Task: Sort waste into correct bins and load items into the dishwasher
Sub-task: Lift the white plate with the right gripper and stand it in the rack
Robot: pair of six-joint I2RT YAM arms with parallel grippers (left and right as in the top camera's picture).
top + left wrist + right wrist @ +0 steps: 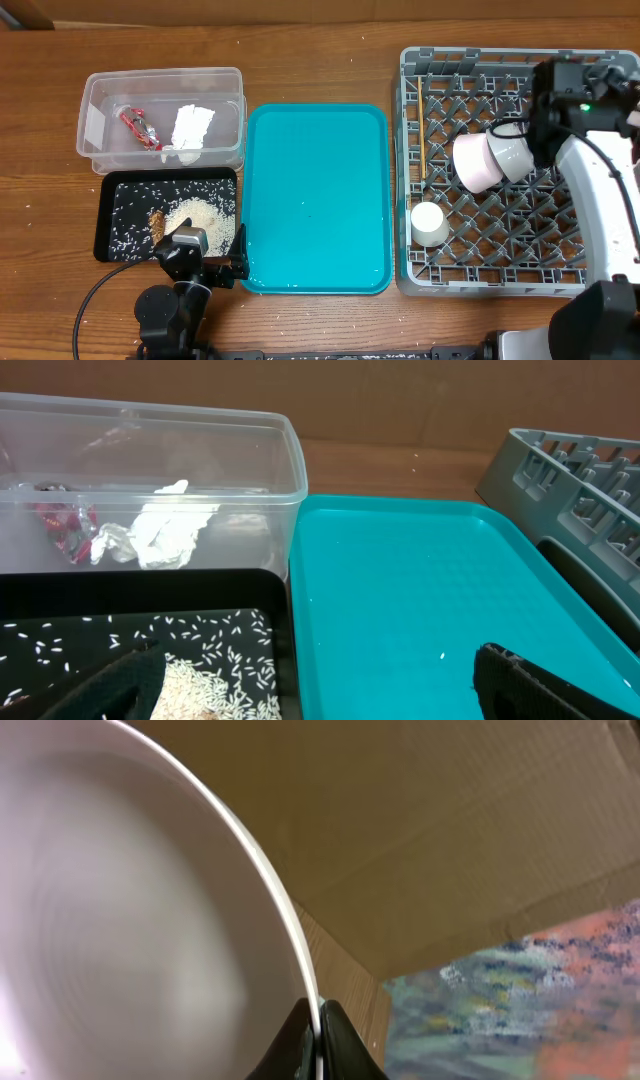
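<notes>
The sorting looks done, and the job in hand now is loading the big square grey plastic rack with pegs [410, 120] on the right. At the far left, the clear plastic box-shaped tub [95, 85] holds the crumpled white tissue [190, 128] and the small red-and-silver wrapper [138, 125]. Just in front of it, the flat black tray [108, 215] holds the loose white rice [195, 215] and the small brown food scrap [157, 222]. The big teal tray [315, 200] in the middle looks almost bare. I can only make out a tiny white speck or two on it. The left fingers [530, 680] are spread wide with nothing between them. They hang well above the near edge, where the black tray meets the teal one. The right fingers [345, 1050] are squeezed tight on the thin rim of a pale pink round plate [515, 155], which sits over the far part of the rack. A pale pink cup lies right against a white cup in the rack. A small white cup [428, 222] sits in the rack's near left part. Thin wooden chopsticks [421, 150] seem to lie along the rack's left side. I think the plate is about to be set down. Next, the right arm needs to lower the plate between the pegs so it can lean there. Then the fingers should let go slowly and lift straight up, so they do not knock the pink cup. I cannot tell if the plate touches the pegs yet.
</notes>
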